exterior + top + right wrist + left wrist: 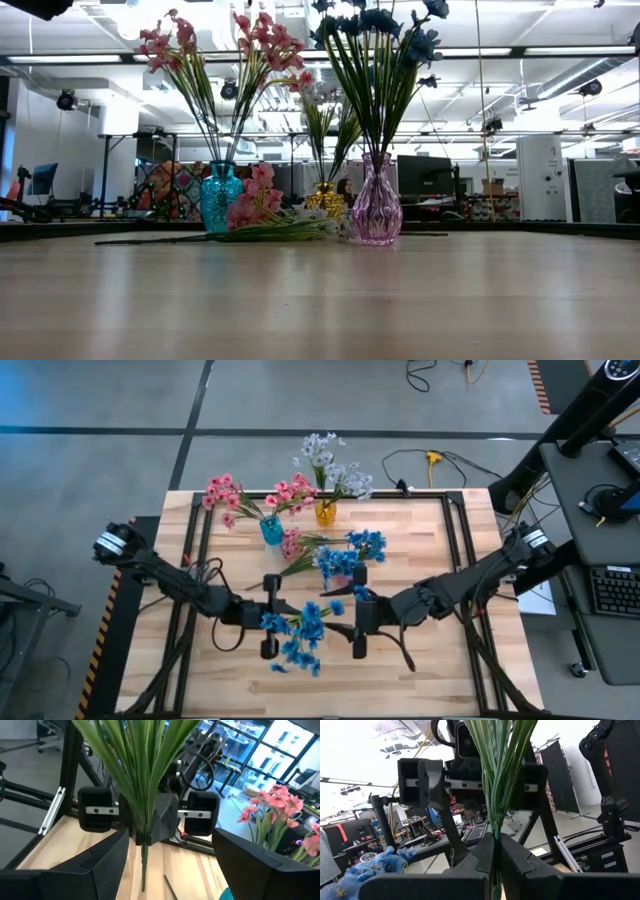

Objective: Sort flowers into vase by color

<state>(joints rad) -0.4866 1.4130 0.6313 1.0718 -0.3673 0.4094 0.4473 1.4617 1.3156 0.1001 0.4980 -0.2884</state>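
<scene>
A spray of bright blue flowers (pixel 300 635) on green stems stands upright in the air between my two grippers, above the near half of the table. My left gripper (pixel 290 622) is shut on its stems (pixel 496 795). My right gripper (pixel 338 624) faces it from the table's right, wide open (pixel 172 870), touching nothing. On the far half stand a teal vase (pixel 272 530) with pink flowers (pixel 190 50), an amber vase (pixel 326 513) with white flowers (pixel 330 465), and a pink glass vase (pixel 377 210) with blue flowers (pixel 350 555). The low view shows neither gripper. My left gripper pinches the bundle of green stems (pixel 495 837) between its two fingers (pixel 480 855), near the stems' lower end. The fingers come level from the table's left, across the stems. The spray is lifted clear and upright, leaves fanning above the fingers and a short stem end (pixel 143 870) hanging below.
A pink spray (pixel 298 550) lies flat on the table beside the teal vase, its stem (pixel 160 239) stretched toward the right. Black frame rails (pixel 200 550) run along the table's sides. Bare wood (pixel 430 680) lies near the front edge.
</scene>
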